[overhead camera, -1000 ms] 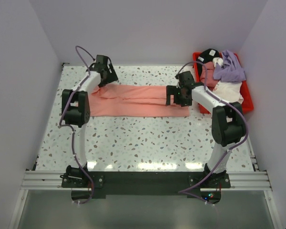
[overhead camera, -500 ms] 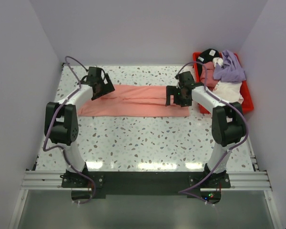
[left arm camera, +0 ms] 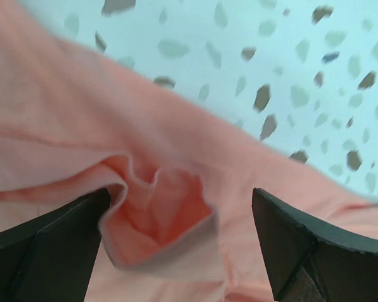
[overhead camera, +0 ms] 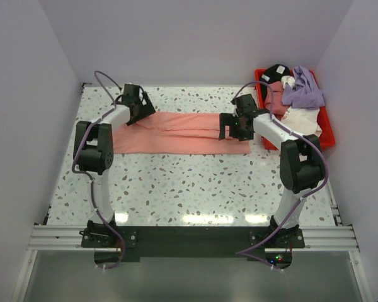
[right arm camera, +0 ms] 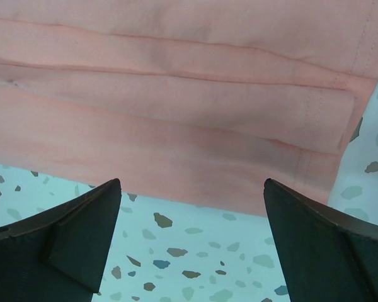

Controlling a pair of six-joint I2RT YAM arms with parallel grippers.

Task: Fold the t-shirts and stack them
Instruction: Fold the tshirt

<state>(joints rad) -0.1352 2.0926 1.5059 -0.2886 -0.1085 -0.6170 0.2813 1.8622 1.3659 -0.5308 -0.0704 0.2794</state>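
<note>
A salmon t-shirt [overhead camera: 183,133] lies on the table as a long strip folded lengthwise. My left gripper [overhead camera: 140,111] hovers over its far left corner. In the left wrist view it [left arm camera: 179,242] stands open, with a puckered fold of the shirt [left arm camera: 154,217] lying loose between the fingers [left arm camera: 44,251]. My right gripper [overhead camera: 227,129] is open over the strip's right end. In the right wrist view it [right arm camera: 192,236] frames bare table, and the shirt's near edge [right arm camera: 176,157] lies just beyond its tips. More t-shirts [overhead camera: 304,89] are piled in the bin.
A red bin [overhead camera: 328,136] stands at the table's far right corner with lavender, dusty rose [overhead camera: 276,98], white [overhead camera: 302,119] and black [overhead camera: 276,70] shirts heaped in it. White walls close in on three sides. Speckled tabletop [overhead camera: 189,189] stretches in front of the strip.
The left gripper has opened and let go of the shirt's left corner after tugging it leftward; its arm has shifted a little. The right arm has not moved.
</note>
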